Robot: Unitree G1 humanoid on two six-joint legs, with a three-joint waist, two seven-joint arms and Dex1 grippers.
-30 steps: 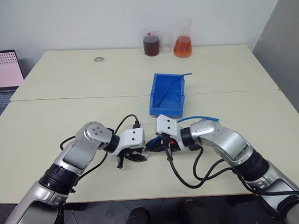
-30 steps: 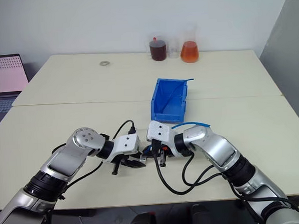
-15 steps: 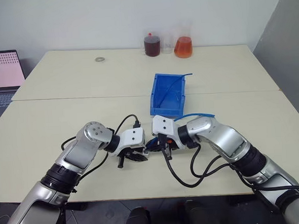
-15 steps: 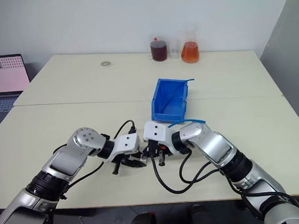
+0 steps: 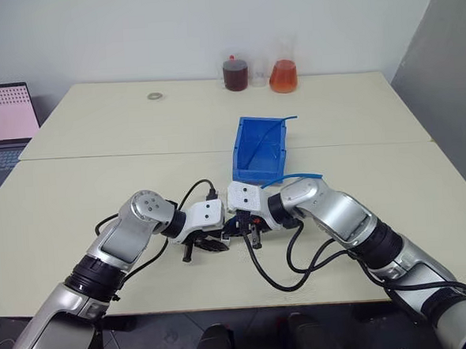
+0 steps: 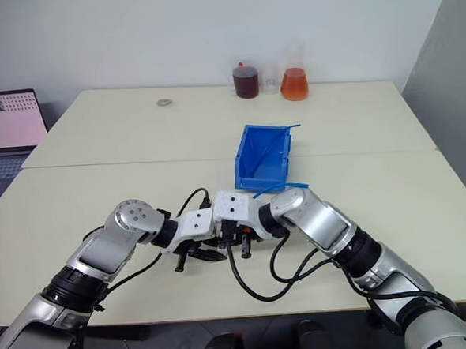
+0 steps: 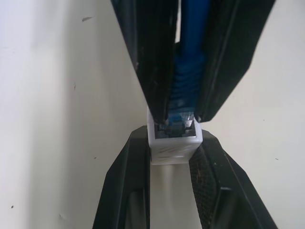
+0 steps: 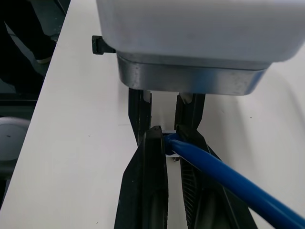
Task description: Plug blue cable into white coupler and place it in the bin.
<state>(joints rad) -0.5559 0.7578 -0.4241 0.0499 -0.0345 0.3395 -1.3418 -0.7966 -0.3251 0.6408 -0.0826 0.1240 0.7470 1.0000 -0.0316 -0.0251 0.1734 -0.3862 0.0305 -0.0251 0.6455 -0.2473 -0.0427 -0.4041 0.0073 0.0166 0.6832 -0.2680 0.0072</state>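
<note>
Left gripper [image 7: 174, 157] clenched on white coupler [image 7: 174, 142], right gripper [image 8: 167, 143] fingers grasping blue cable [image 7: 187, 83] plug-first, aligned for insertion, bin [image 5: 261, 149] beyond.

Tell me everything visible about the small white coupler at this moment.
The small white plastic coupler is a boxy block with an open socket end. The left gripper pinches it between its two black fingers, just above the cream table. The thin blue cable, held by the right gripper, has its ribbed blue plug at the socket mouth, at least partly inside; whether it is fully seated cannot be told.
</note>
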